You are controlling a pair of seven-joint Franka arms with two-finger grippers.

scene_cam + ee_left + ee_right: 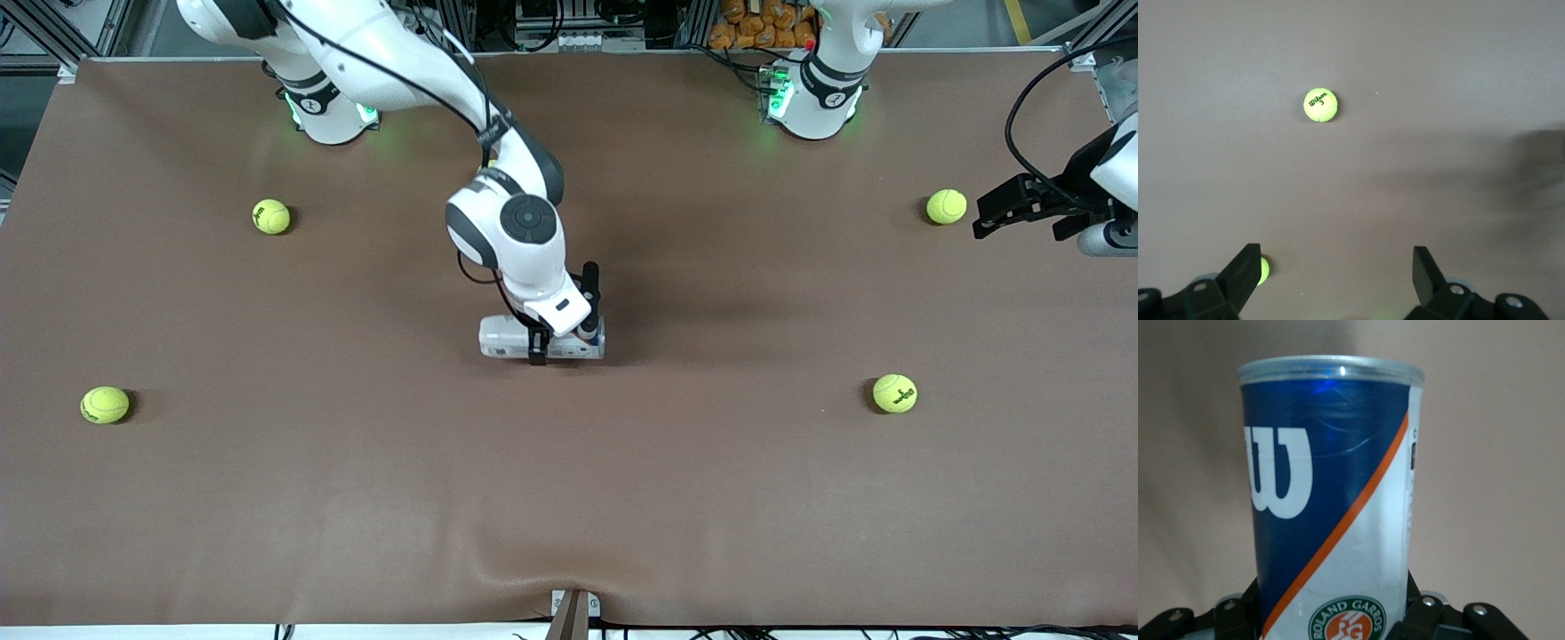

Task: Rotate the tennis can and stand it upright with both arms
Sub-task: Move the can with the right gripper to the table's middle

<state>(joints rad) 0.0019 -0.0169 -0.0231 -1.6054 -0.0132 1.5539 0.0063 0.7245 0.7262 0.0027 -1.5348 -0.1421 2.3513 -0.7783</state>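
Observation:
The tennis can (502,339) is held on its side above the middle of the brown table. In the right wrist view the can (1331,487) fills the picture, with its navy label, white W, orange stripe and silver rim. My right gripper (540,343) reaches down from above and is shut on the can's middle. Its black fingers (1421,613) press both sides of the can. My left gripper (985,213) waits open and empty in the air over the left arm's end of the table. Its fingers (1245,270) stand wide apart.
Several yellow-green tennis balls lie spread about the table: one (946,206) beside my left gripper, one (894,393) nearer the camera, and two (271,216) (105,404) toward the right arm's end. The left wrist view shows two balls (1320,105) (1263,270).

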